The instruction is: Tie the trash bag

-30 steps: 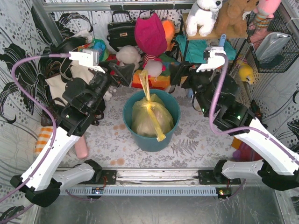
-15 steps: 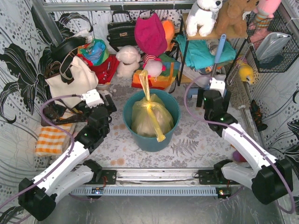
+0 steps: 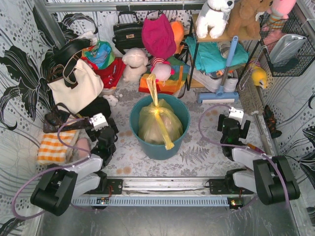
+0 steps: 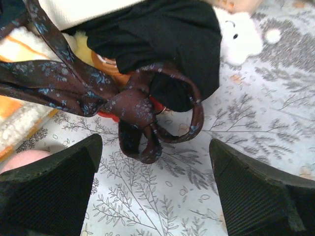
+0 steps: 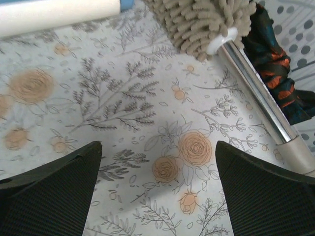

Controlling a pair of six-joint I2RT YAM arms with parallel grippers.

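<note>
1. Left pincer (image 4: pixel 154 147) is spread wide open with nothing in it, hanging low over the flowery table (image 3: pixel 206 147) on the left side.
2. Right past its fingertips is a looped dark flower-print strap (image 4: pixel 133 105). There's a black cloth (image 4: pixel 167 34) behind that and a little white plush toy (image 4: pixel 241 34) off to the right.
3. Right pincer (image 5: pixel 157 147), same deal: wide open, empty, low over the table on the right side.
4. Ahead of it is a shaggy beige mop head (image 5: pixel 197 19) on a shiny metal handle (image 5: pixel 261 105), with some dark teal-and-orange fabric (image 5: pixel 280 73) just beside the handle.
5. The trash bag (image 3: pixel 158 123) sits in the teal bin (image 3: pixel 183 114) mid-table, between the two arms and well apart from both pincers.
6. Its neck is bunched tight, with one yellow strip sticking up and another draped over the bin's near rim.
7. Further out, back left, is a cream tote bag (image 3: pixel 76 86).
</note>
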